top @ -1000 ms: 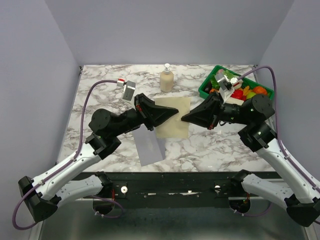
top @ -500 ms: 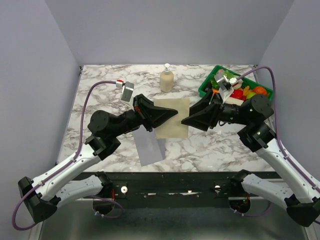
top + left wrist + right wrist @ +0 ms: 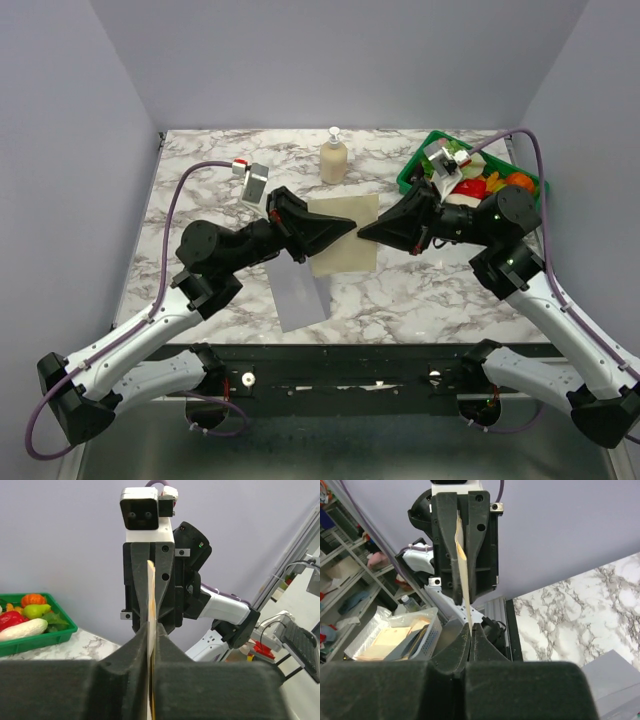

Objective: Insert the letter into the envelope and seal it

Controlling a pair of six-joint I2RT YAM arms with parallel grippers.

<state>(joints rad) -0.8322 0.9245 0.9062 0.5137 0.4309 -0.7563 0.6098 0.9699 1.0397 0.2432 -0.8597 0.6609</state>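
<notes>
The cream letter (image 3: 345, 258) hangs above the marble table between both arms. My left gripper (image 3: 349, 228) is shut on its left edge and my right gripper (image 3: 364, 234) is shut on its right edge, their tips almost meeting. In the left wrist view the letter (image 3: 150, 590) runs edge-on up out of my left gripper (image 3: 151, 628), with the right arm behind it. In the right wrist view the letter (image 3: 463, 570) stands edge-on in my right gripper (image 3: 471, 626). The grey envelope (image 3: 299, 293) lies flat on the table, below and left of the letter, under the left arm.
A soap dispenser bottle (image 3: 333, 158) stands at the back centre. A green basket (image 3: 415, 172) of toy vegetables sits at the back right, behind the right wrist. The small grey and white block (image 3: 256, 181) back left is my left wrist camera.
My right gripper opened briefly and shut again on the letter's right edge, ending slightly farther left. The left arm and the envelope have stayed where they were.
</notes>
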